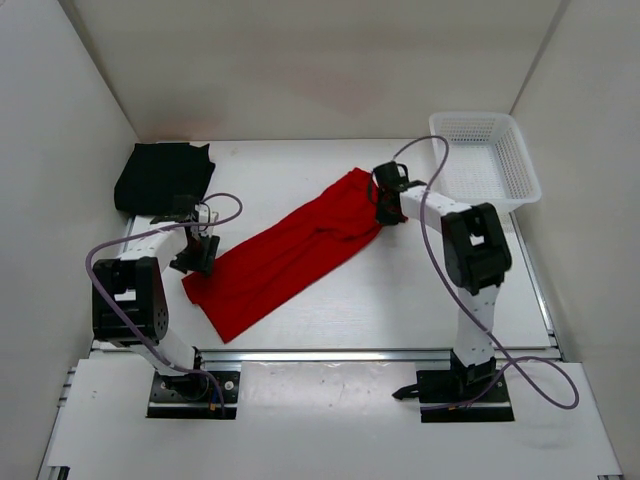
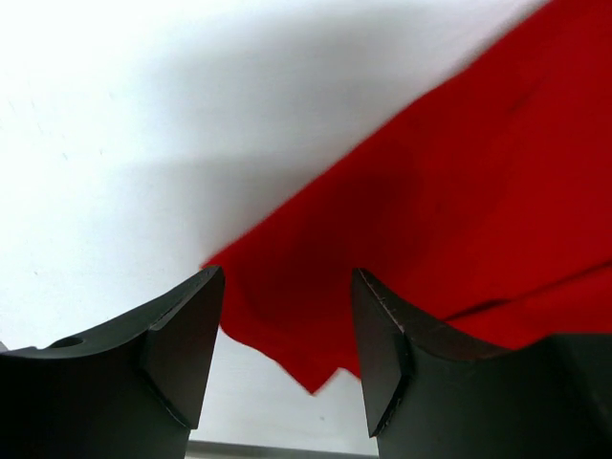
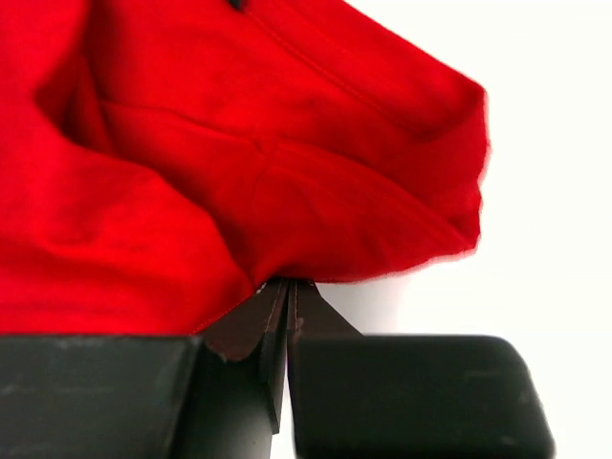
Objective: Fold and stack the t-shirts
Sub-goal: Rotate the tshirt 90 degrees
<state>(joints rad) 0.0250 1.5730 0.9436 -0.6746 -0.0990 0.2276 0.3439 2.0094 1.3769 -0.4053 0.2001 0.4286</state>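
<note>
Two t-shirts are showing in the overhead view. The red t-shirt (image 1: 290,255) is lying bunched into a long band across the middle of the table (image 1: 400,310), running from 7 o'clock to 1 o'clock. Its sleeves and collar are too crumpled to make out.

The right gripper (image 1: 384,212) is sitting at the band's 1 o'clock end. From overhead the pinch is hidden beneath it. In the wrist view the right gripper (image 3: 287,292) is pressing its jaws together on a fold of red cloth.

The left gripper (image 1: 194,262) is hanging at the 7 o'clock end. In its wrist view the left gripper (image 2: 287,330) is holding its jaws wide apart astride the cloth's corner; whether either finger is touching the cloth cannot be told.

The black t-shirt (image 1: 163,175) is lying at 10 o'clock, too dark for its folds to be read. A white mesh basket (image 1: 490,160) is standing at 2 o'clock.
</note>
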